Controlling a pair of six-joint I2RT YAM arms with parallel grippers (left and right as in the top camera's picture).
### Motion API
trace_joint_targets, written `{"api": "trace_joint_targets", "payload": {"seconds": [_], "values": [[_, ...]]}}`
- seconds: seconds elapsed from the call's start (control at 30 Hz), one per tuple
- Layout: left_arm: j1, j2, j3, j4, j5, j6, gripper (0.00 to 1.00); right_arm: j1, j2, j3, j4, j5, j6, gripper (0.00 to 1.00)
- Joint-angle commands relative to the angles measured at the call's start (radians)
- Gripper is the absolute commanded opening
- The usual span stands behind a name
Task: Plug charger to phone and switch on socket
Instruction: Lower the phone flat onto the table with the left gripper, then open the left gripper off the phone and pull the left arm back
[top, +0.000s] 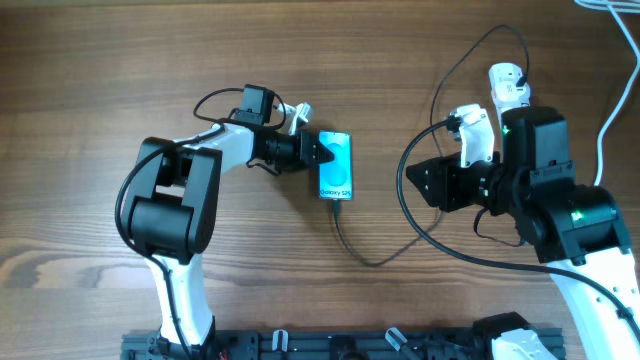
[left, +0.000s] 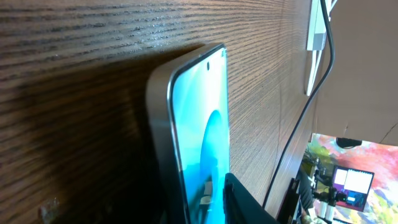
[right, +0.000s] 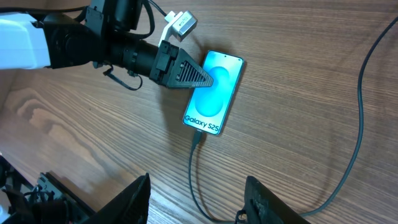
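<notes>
The phone (top: 340, 168) lies on the wooden table, teal screen up, with its "Galaxy S25" strip showing in the right wrist view (right: 211, 99). My left gripper (top: 322, 152) is partly open at the phone's left edge, one finger over the screen (left: 214, 199). The charger's black cable (top: 352, 248) is plugged into the phone's bottom end (right: 198, 138) and loops right to a white plug adapter (top: 472, 135). The white socket (top: 507, 86) is partly hidden by my right arm, and its switches do not show. My right gripper (top: 412, 183) is open and empty above the cable (right: 199, 199).
A thick white cord (top: 612, 100) runs down the far right edge behind my right arm. A black rail (top: 350, 345) lies along the table's front edge. The left arm's base (top: 238, 343) stands at the left.
</notes>
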Motion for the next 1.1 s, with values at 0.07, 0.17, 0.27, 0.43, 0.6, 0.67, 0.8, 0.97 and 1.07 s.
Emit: {"api": "trace_joint_targets", "payload": {"seconds": [0.07, 0.17, 0.27, 0.43, 0.6, 0.67, 0.8, 0.97, 1.07], "values": [[-0.002, 0.060, -0.008, -0.023, -0.111, 0.024, 0.26, 0.000, -0.003, 0.010, 0.000, 0.019, -0.018, 0.50], [-0.002, 0.060, -0.008, -0.026, -0.113, 0.024, 0.27, 0.000, -0.003, 0.010, -0.003, 0.019, -0.018, 0.50], [-0.002, 0.060, -0.008, -0.026, -0.113, 0.024, 0.30, 0.000, -0.003, 0.010, -0.012, 0.019, -0.018, 0.51], [-0.002, 0.060, -0.008, -0.037, -0.113, 0.024, 0.31, 0.000, -0.003, 0.010, -0.024, 0.019, -0.018, 0.51], [-0.002, 0.060, -0.008, -0.049, -0.113, 0.024, 0.31, 0.000, -0.003, 0.010, -0.024, 0.019, -0.018, 0.51], [-0.002, 0.060, -0.008, -0.051, -0.113, 0.024, 0.31, 0.000, -0.003, 0.010, -0.024, 0.019, -0.017, 0.51], [0.015, 0.047, -0.007, -0.058, -0.113, 0.015, 0.32, 0.000, -0.003, 0.010, -0.025, 0.037, -0.016, 0.51], [0.088, -0.067, -0.007, -0.134, -0.113, 0.002, 0.40, 0.000, -0.003, 0.010, -0.031, 0.183, 0.106, 0.50], [0.142, -0.216, -0.007, -0.204, -0.113, 0.006, 0.41, 0.000, -0.003, 0.010, -0.032, 0.262, 0.190, 0.47]]}}
